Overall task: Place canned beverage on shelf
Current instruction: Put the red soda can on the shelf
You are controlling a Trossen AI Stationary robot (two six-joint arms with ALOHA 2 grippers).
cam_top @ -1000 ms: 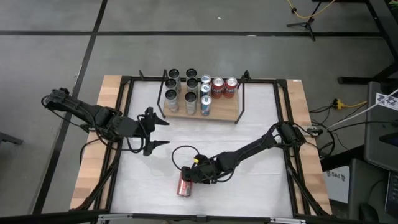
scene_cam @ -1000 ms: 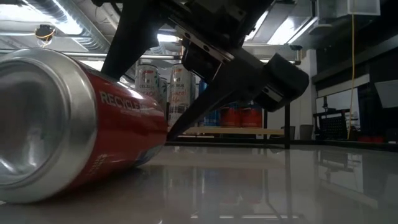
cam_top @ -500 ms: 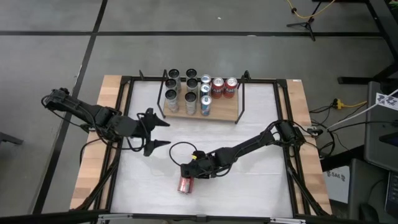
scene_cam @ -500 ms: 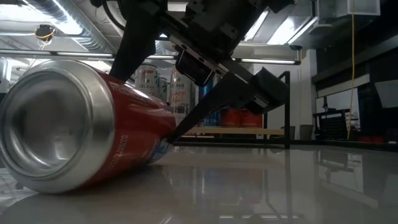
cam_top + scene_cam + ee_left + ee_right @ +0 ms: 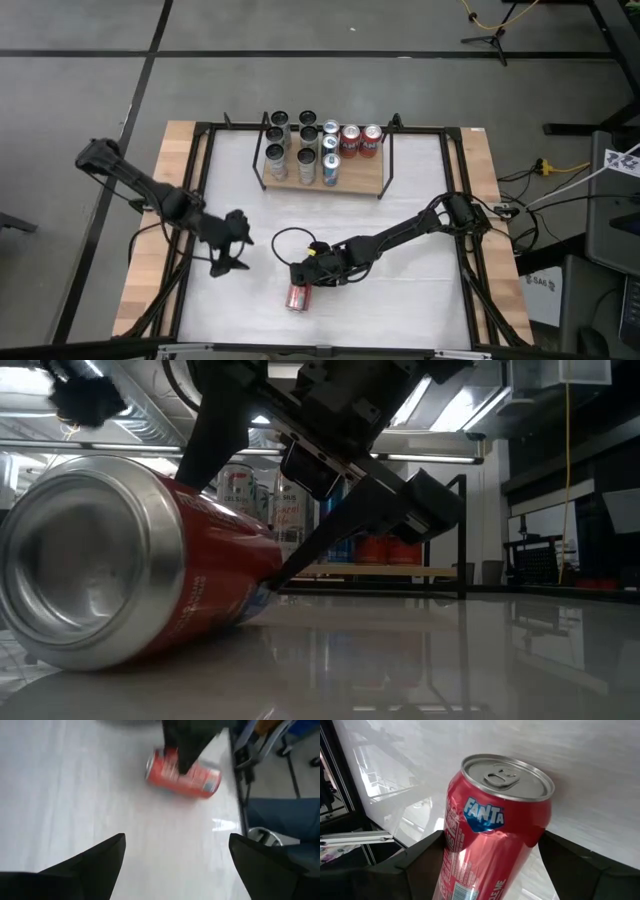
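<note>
A: Material and shape of the Fanta can (image 5: 495, 845)?

B: Smooth aluminium cylinder, glossy red wall, bare silver lid with a pull tab. Dished silver base facing the low camera (image 5: 130, 560).

A: Where on the table (image 5: 420, 300)?

B: Lying on its side on the shiny white top, close to the front edge, about midway along it. Also seen from the left wrist (image 5: 182, 770) and from above (image 5: 297, 297).

A: Any readable writing?

B: "FANTA" in white letters on a blue badge. Below that, fine white print and patterning, too small to read.

A: State of the right gripper (image 5: 300, 282)?

B: Down at the can, partly spread to the can's width, one dark matte finger (image 5: 420, 855) against each side of the red wall. Closed on it, with the can on the tabletop.

A: And the left gripper (image 5: 236, 252)?

B: Spread wide, holding nothing, hanging over the left half of the table, well apart from the can. Two dark, pointed, wedge-shaped tips in its own view (image 5: 176, 839).

A: The shelf (image 5: 365, 182)?

B: Light-wood rectangular board with thin black rod uprights, at the middle of the far edge. Upright cans on it (image 5: 305, 150): dark-lidded silver-white ones towards its left end, two red ones towards the right, a row of three blue ones between. Labels there unreadable. Bare wood at the right front corner.
</note>
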